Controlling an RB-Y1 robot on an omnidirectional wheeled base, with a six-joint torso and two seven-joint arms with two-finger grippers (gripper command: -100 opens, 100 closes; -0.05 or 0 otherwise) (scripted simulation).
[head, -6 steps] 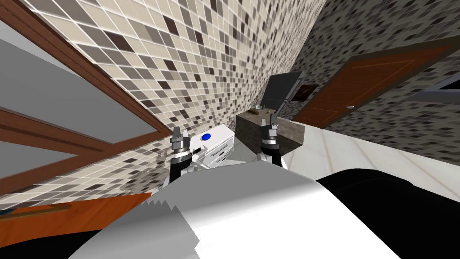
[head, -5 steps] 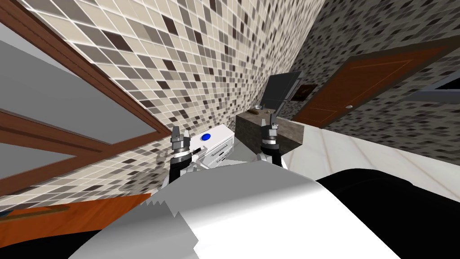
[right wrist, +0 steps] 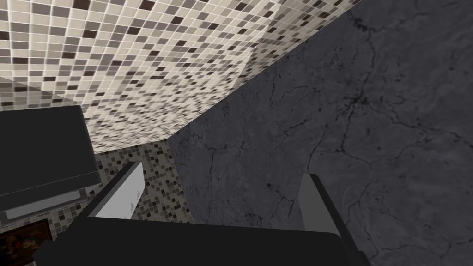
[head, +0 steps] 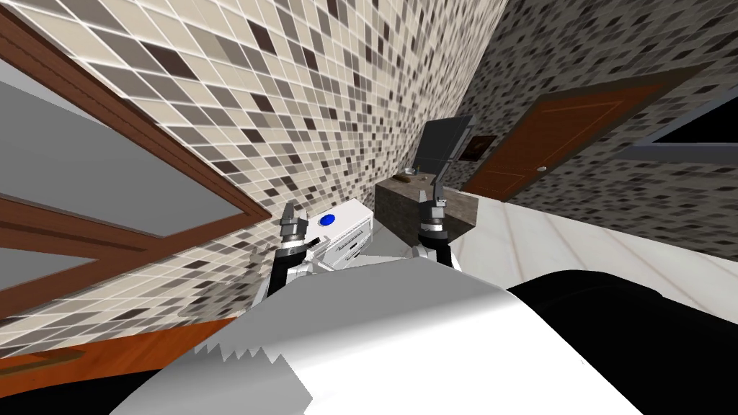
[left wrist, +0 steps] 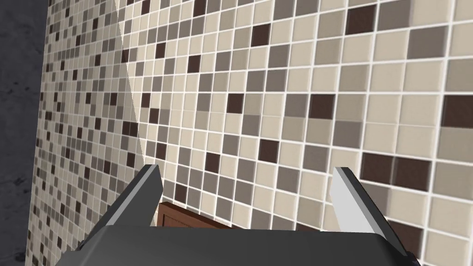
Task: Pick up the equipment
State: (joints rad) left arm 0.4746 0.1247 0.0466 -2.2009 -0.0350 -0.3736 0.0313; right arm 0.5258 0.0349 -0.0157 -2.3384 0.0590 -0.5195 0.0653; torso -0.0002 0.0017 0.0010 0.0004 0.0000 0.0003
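While standing close to the tiled wall (head: 346,94), see the equipment (head: 346,227) low ahead: a round blue object (head: 329,219) on top of a white cabinet w/ drawers on the front. Cannot tell what kind of device exactly. Find it against the wall, just beside a dark stone desk (head: 393,205), on the robot's left of that desk. In head view, find it between the two arms, nearer to the L one, not gripped. Hold the left gripper (head: 291,218) upright just beside the cabinet's near corner, jaws released, fingers (left wrist: 138,198) wide apart w/ nothing between. Hold the right gripper (head: 437,189) raised in front of the desk, jaws released too, fingers (right wrist: 122,195) apart and empty. On desk top, note a few small things (head: 411,173), too small to name. Beyond the desk, note a tall dark fridge by the wall w/ a small picture frame (head: 481,148) beside. Further right, see a brown door (head: 569,140) w/ round knob (head: 542,168) and pale floor (head: 548,238) before it. At far left, see a grey panel (head: 108,173) in brown frame.
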